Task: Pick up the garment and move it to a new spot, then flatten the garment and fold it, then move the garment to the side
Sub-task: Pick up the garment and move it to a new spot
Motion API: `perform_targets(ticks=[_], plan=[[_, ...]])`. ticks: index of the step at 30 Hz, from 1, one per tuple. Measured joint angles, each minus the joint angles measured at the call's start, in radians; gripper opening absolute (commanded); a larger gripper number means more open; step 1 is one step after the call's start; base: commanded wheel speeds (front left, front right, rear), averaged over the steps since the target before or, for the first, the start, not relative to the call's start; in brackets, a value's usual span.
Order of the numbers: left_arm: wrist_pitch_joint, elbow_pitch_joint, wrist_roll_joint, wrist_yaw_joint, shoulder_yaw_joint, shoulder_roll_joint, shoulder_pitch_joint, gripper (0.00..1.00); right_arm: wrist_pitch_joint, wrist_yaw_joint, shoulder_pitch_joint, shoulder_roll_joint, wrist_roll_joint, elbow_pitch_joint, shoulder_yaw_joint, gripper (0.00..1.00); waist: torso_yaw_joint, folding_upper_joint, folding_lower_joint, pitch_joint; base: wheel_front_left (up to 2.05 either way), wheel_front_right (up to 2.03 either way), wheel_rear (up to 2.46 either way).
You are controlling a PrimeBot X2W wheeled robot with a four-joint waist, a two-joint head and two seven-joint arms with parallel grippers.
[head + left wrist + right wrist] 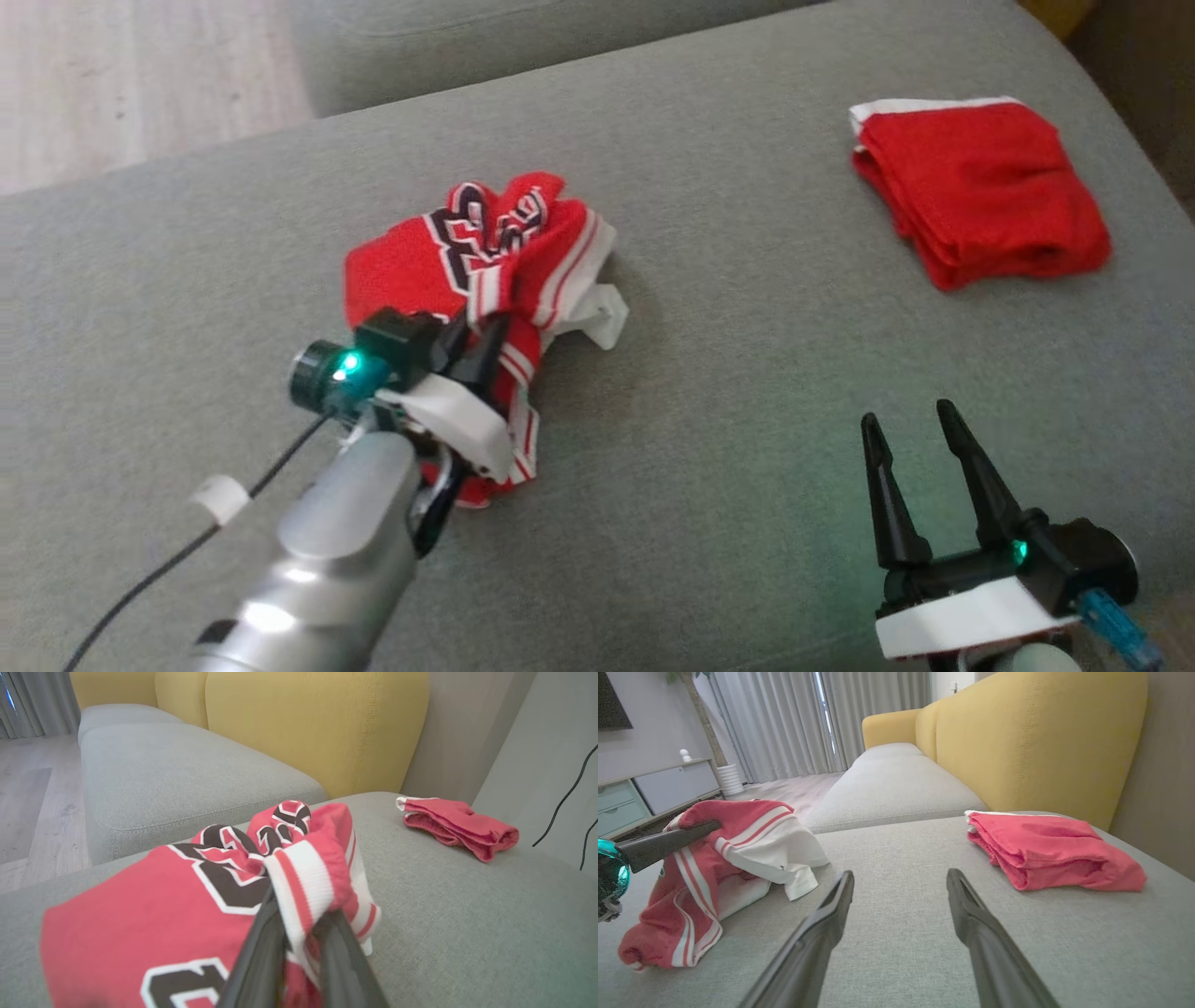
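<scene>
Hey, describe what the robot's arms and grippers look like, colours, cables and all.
The left gripper and right gripper each have two long, black, tapering fingers on a black base with a white plate and a green light. The left forearm is silver-grey metal, with a thin black cable alongside. A blue plug sits at the right gripper's base.
</scene>
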Motion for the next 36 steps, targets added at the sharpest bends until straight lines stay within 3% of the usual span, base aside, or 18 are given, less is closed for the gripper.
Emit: perform_targets(ticks=[1,2,7,19,28,36], plan=[[0.0,-0.004,0.006,0.0,0.004,-0.01,0.001,0.83,0.0,0.0,0.0,0.0,0.0,0.002,0.0,1.0,0.01,0.0,0.0,-0.002,0.0,0.0,0.0],[0.0,-0.017,0.017,0.0,0.01,-0.019,0.002,1.0,0.0,0.0,0.0,0.001,0.0,0.005,0.001,1.0,0.02,0.0,0.0,-0.006,0.0,0.0,0.0],[-0.002,-0.137,0.099,0.029,0.069,-0.035,0.064,1.0,0.0,0.0,0.006,0.002,0.0,0.017,0.0,1.0,0.071,0.0,-0.0001,-0.049,0.0,0.0,0.0],[-0.003,-0.558,0.261,0.155,0.29,-0.031,0.531,1.0,0.0,0.0,0.061,0.003,0.026,0.048,-0.027,1.0,0.251,0.0,-0.0004,-0.193,0.0,0.0,0.0],[-0.003,-0.704,0.331,0.187,0.354,-0.031,0.805,1.0,0.0,0.0,0.153,0.007,0.05,0.068,-0.069,1.0,0.33,0.0001,-0.0005,-0.286,0.0,0.0,0.0],[-0.003,-0.772,0.396,0.188,0.37,-0.023,0.864,1.0,0.0,0.0,0.203,0.01,0.063,0.058,-0.079,1.0,0.384,0.0,-0.0003,-0.34,0.0,0.0,0.0]])
